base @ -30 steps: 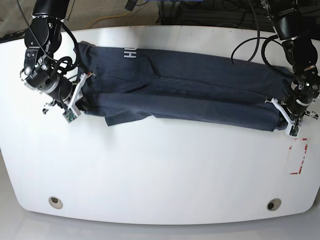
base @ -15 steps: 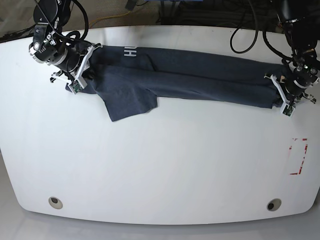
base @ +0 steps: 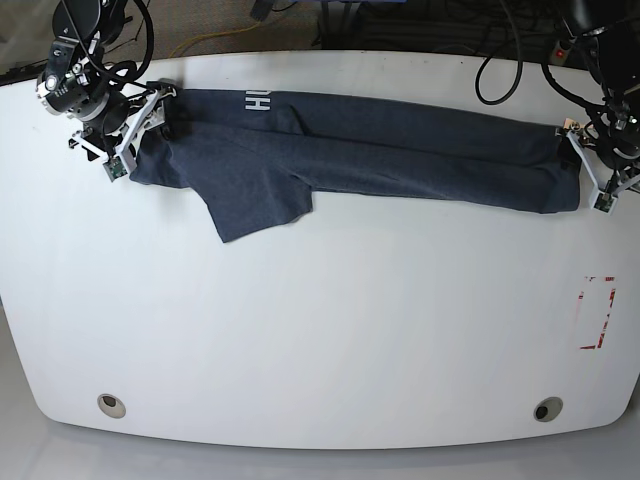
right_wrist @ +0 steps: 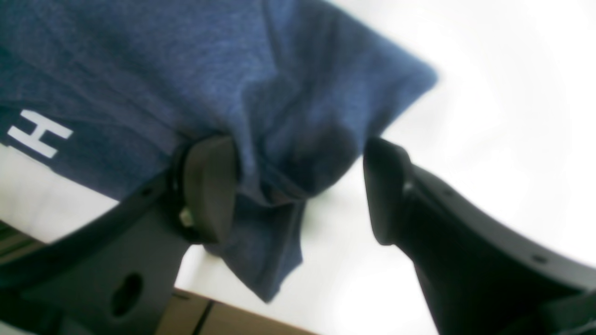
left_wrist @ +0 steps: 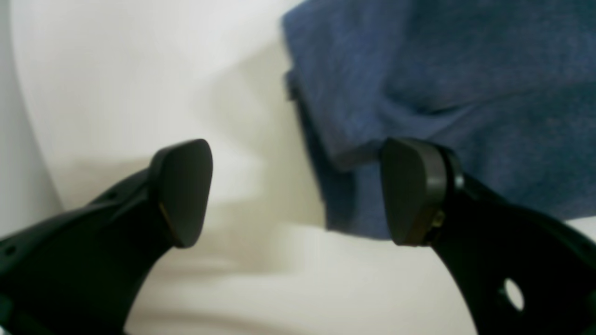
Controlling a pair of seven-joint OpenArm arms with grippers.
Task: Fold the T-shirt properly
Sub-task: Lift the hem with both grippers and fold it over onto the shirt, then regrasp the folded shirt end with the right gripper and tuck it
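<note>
White block lettering stands on the T-shirt (base: 360, 160), near its collar end at about eleven o'clock on the counter (base: 320, 330); in the base view it runs sideways and only "HU" can be made out before a fold covers the rest. In the right wrist view a single white "H" shows on the same cloth (right_wrist: 39, 134), at nine o'clock just beside one pad of the right claw (right_wrist: 298, 186). A red-outlined rectangle is marked on the counter at about four o'clock (base: 597, 312), with no characters readable in it.
</note>
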